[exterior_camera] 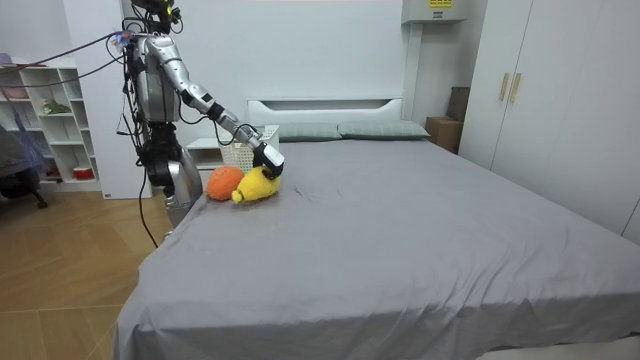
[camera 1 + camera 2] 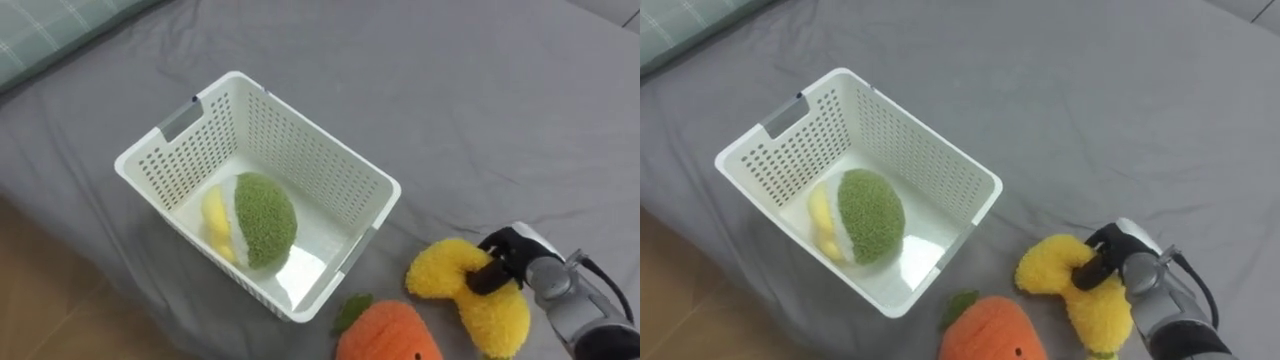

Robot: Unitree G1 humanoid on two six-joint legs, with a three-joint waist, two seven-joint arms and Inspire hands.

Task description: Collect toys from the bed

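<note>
A yellow plush toy (image 2: 478, 293) lies on the grey bed (image 2: 460, 110) at the lower right, and my right hand (image 2: 512, 262) is curled round its middle. The same toy (image 2: 1080, 290) and right hand (image 2: 1115, 258) appear in the right eye view. An orange carrot plush with a green top (image 2: 388, 332) lies just left of it at the bottom edge. The white perforated basket (image 2: 330, 160) stands on the bed to the left and holds a green, white and yellow plush (image 2: 256, 220). In the room view my right hand (image 1: 268, 160) reaches down to the yellow toy (image 1: 256, 187) beside the orange one (image 1: 224, 182).
I stand at the bed's side near its head, by a white nightstand (image 1: 205, 152). The wooden floor (image 2: 40, 300) runs along the bed's edge at the lower left. A pale checked pillow (image 2: 50, 30) lies at the upper left. Open grey sheet stretches beyond the basket.
</note>
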